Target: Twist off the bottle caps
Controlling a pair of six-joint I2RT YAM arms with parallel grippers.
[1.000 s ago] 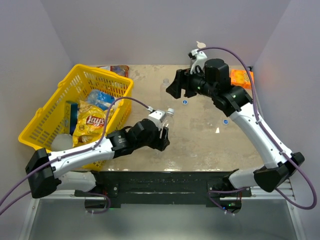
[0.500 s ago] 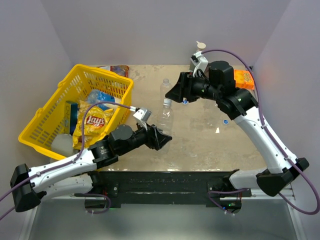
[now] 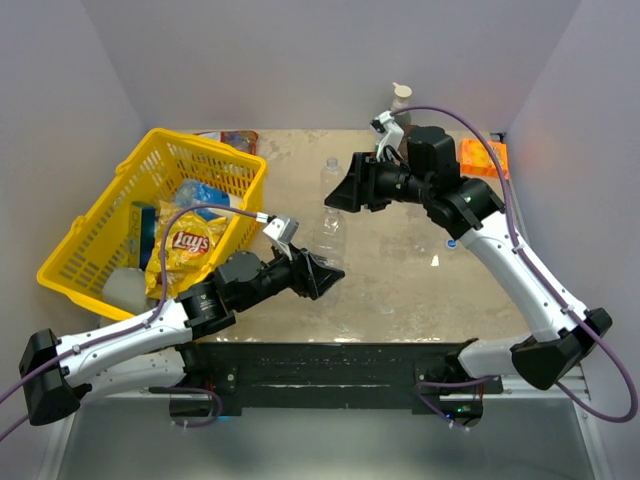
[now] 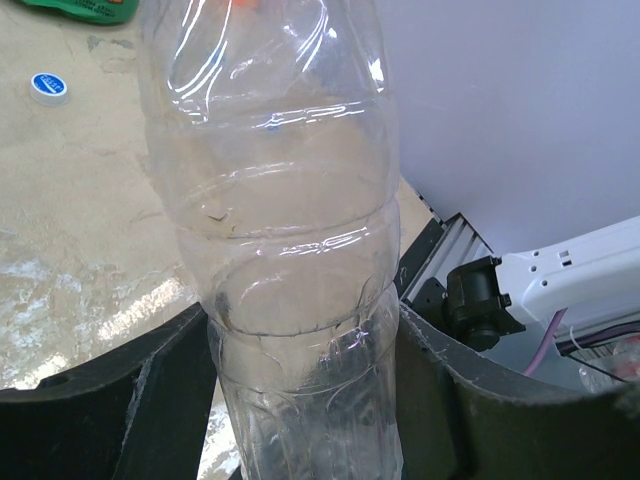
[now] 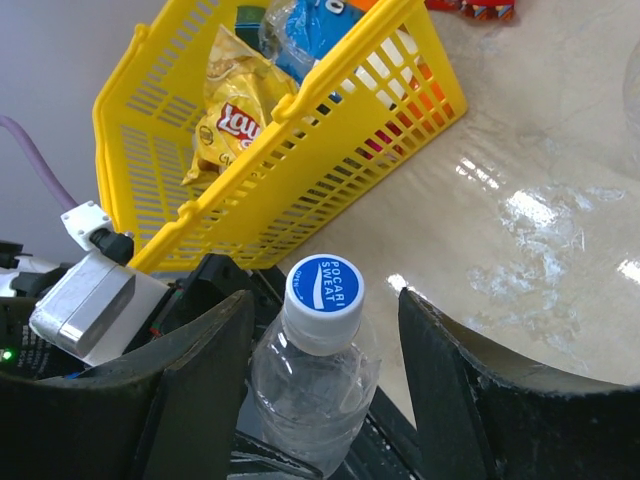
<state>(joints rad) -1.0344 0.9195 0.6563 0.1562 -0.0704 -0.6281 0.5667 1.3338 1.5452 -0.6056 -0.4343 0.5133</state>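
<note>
1. Above the table [image 3: 400,295], the left gripper [image 3: 318,275] pinches a clear ribbed bottle [image 4: 290,250] by its lower body. In the left wrist view both dark fingers [image 4: 150,400] press against the bottle's sides.
2. The bottle's base is clear of the tabletop. In the top view its body runs from the left gripper away toward the right gripper [image 3: 342,192].
3. The bottle's cap [image 5: 323,288] is blue with white lettering and sits on the neck. It lies between the two fingers of the right gripper, which are spread. A gap shows on each side of the cap, and neither finger touches it.
4. A loose cap [image 4: 48,88], also blue, lies flat on the tabletop, well apart from the held bottle.
5. To the left stands a yellow basket [image 3: 95,204] with a chips bag [image 3: 185,245] and other packets inside.
6. Just beyond the right gripper a second bottle [image 3: 328,172] stands upright on the table. I cannot tell whether it carries a cap.
7. Near the far wall an orange packet [image 3: 485,155] lies by the right corner. A beige pump top [image 3: 401,92] shows above the right arm.
</note>
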